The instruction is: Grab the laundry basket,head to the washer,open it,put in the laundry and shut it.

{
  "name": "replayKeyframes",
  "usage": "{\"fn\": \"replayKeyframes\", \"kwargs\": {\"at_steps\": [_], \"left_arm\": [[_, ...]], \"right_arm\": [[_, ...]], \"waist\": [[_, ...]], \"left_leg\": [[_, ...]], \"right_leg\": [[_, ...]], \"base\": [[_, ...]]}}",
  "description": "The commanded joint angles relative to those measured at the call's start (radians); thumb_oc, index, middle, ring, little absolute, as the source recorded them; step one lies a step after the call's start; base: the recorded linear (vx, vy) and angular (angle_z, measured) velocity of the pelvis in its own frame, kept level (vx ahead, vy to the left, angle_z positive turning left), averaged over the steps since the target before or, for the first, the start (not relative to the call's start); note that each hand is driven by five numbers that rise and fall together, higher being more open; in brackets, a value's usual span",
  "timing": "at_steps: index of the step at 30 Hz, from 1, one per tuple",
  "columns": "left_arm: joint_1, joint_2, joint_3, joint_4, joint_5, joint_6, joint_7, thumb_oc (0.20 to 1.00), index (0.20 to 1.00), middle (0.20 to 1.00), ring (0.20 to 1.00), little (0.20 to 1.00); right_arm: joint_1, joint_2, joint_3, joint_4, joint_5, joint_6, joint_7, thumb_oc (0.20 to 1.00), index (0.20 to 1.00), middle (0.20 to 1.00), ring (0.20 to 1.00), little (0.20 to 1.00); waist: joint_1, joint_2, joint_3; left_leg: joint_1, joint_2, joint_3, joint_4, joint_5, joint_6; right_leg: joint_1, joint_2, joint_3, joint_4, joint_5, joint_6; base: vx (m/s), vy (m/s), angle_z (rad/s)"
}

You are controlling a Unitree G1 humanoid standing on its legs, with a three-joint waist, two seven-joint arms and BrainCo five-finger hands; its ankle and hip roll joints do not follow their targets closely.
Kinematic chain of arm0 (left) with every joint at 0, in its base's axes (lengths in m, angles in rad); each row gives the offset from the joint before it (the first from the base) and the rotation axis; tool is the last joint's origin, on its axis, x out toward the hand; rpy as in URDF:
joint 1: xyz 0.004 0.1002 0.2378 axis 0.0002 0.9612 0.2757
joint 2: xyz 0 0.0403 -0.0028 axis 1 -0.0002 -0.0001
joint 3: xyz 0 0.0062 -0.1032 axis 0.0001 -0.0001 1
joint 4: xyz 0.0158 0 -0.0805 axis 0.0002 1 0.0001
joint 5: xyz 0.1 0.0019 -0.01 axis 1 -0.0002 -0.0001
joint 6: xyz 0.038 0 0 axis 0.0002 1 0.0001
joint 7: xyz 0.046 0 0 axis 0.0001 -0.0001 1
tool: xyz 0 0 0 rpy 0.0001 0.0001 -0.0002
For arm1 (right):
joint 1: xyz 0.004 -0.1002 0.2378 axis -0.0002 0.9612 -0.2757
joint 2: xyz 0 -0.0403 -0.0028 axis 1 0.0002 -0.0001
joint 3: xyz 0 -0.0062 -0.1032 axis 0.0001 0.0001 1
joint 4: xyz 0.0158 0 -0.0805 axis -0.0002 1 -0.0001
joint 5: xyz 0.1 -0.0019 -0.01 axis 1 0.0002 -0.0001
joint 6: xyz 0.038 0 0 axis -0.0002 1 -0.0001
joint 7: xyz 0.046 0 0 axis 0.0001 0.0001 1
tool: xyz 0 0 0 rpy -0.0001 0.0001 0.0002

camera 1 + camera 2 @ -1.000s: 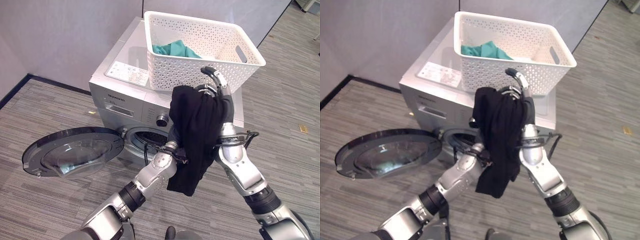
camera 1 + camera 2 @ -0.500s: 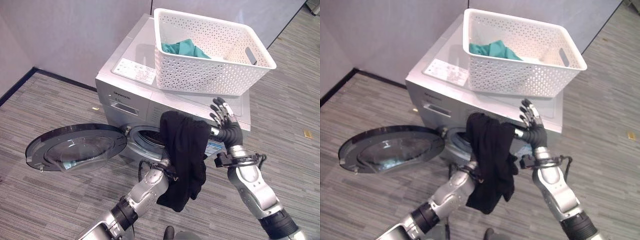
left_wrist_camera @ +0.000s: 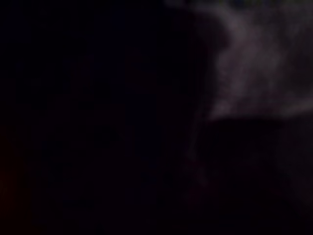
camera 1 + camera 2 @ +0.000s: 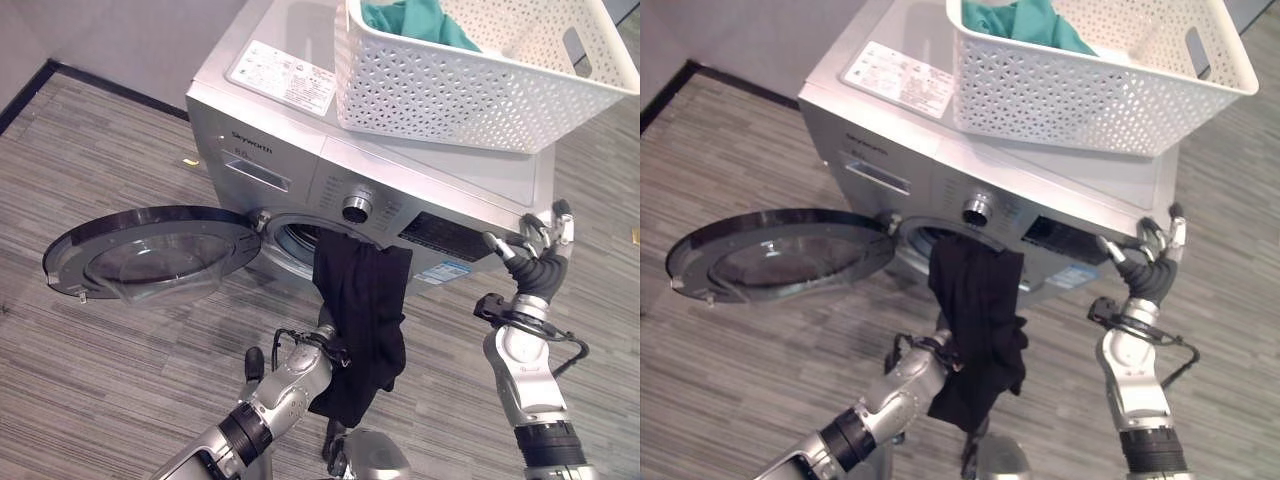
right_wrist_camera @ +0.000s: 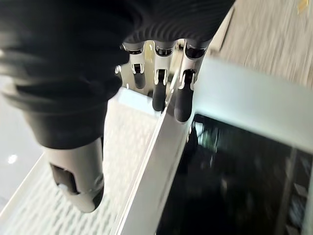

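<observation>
Flooring (image 4: 90,370): grey planks w/ fine darker streaks, wood-grain look, covers whole lower part of the scene and carries on at far rt side too. Wall (image 4: 100,30): plain pale grey, upper left. Black baseboard (image 4: 110,90) runs along foot of wall, meets floor directly; 2nd stretch of it angles off toward the left edge, the two joining at a corner. Small yellow scrap (image 4: 190,161) lies on the floor just in front of the baseboard, not touching it. Another yellow fleck (image 4: 635,236) on the floor at the rt edge, well apart from the 1st; what either is, can't tell.
</observation>
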Motion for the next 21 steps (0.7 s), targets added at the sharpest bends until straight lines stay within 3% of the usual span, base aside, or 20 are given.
{"fn": "replayKeyframes", "kwargs": {"at_steps": [1,14,15,17,21], "left_arm": [[-0.055,-0.111,0.006,-0.001,-0.044,-0.086,-0.003,0.2,0.2,0.2,0.2,0.2],[-0.11,-0.136,0.053,0.026,-0.067,-0.123,0.036,0.2,0.2,0.2,0.2,0.2],[-0.113,-0.135,0.061,0.041,-0.073,-0.107,0.04,0.2,0.2,0.2,0.2,0.2],[-0.102,-0.122,0.077,0.034,-0.082,-0.097,0.039,0.2,0.2,0.2,0.2,0.2],[-0.066,-0.071,0.117,0.011,-0.075,-0.11,0.025,0.2,0.2,0.2,0.2,0.2]], "right_arm": [[0.074,0.048,0.029,0.231,0.141,0.103,-0.042,1.0,1.0,1.0,1.0,1.0],[-0.032,0.135,0.081,0.496,0.405,0.039,-0.013,1.0,1.0,1.0,1.0,1.0],[-0.043,0.13,0.019,0.664,0.488,0.037,-0.061,1.0,1.0,1.0,1.0,1.0],[-0.003,0.091,-0.05,0.782,0.541,0.046,-0.078,1.0,1.0,1.0,1.0,1.0],[0.15,-0.043,-0.164,1.004,0.4,0.143,-0.144,1.0,1.0,1.0,1.0,1.0]], "waist": [[0.001,0.026,0.025],[0.021,0.031,0.101],[0.022,0.032,0.095],[0.02,0.031,0.09],[0.004,0.028,0.072]], "left_leg": [[0.006,0.031,0.07,0.076,-0.195,0.021],[-0.09,0.024,0.082,0.086,-0.178,0.017],[-0.093,0.023,0.079,0.079,-0.177,0.013],[-0.095,0.023,0.075,0.074,-0.178,0.011],[-0.085,0.022,0.071,0.07,-0.184,0.011]], "right_leg": [[-0.105,-0.014,0.007,0.048,-0.007,-0.059],[-0.228,-0.033,0.0,0.123,0.001,-0.058],[-0.228,-0.03,-0.002,0.117,0.001,-0.058],[-0.224,-0.028,-0.008,0.108,0.0,-0.058],[-0.213,-0.024,-0.012,0.098,-0.005,-0.056]], "base": [[-0.04,0.01,0.07],[-0.04,0.021,0.04],[0.03,-0.013,0.03],[0.04,-0.019,0.06],[0.02,-0.008,0.35]]}}
